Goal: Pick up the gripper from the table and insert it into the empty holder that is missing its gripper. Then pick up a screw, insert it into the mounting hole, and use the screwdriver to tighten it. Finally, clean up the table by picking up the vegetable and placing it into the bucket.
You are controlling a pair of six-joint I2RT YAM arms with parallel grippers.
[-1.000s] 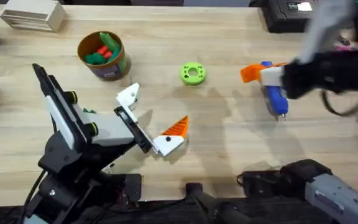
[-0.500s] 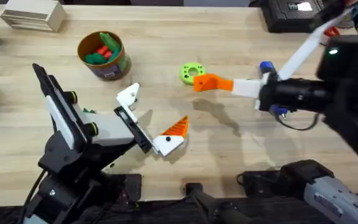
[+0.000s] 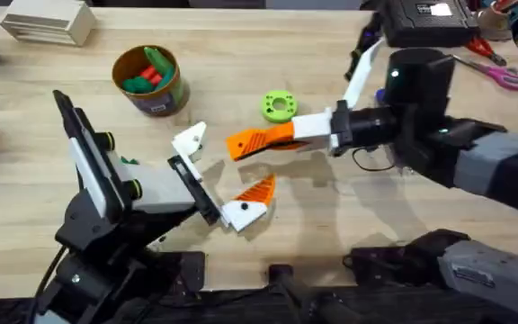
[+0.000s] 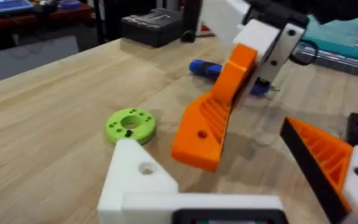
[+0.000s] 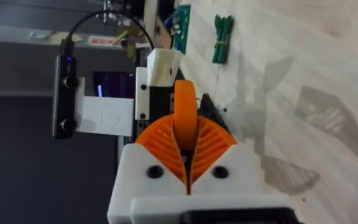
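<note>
Because the left arm's claw has one bare finger, the right arm reaches across the table to bring it the missing piece. The right gripper has its two ribbed orange pads pressed tight on the small orange gripper, so the piece stands pinched between them and cannot slip. It holds the piece up in the air, above the wood, just beside the green ring and near the holder. The holder is the plain white finger with a little hole in it, and it has no orange tip on it yet. The left gripper is spread wide and holds nothing. I think it is spread like this so the bare finger sticks out alone and the piece has room to slide on. Its other finger already wears an orange tip. The piece is close but not touching the holder, so this step is not done. The blue screwdriver lies on the table behind the right arm, waiting for the screw step. The bucket sits far off at the back, with green and red toy vegetables inside.
</note>
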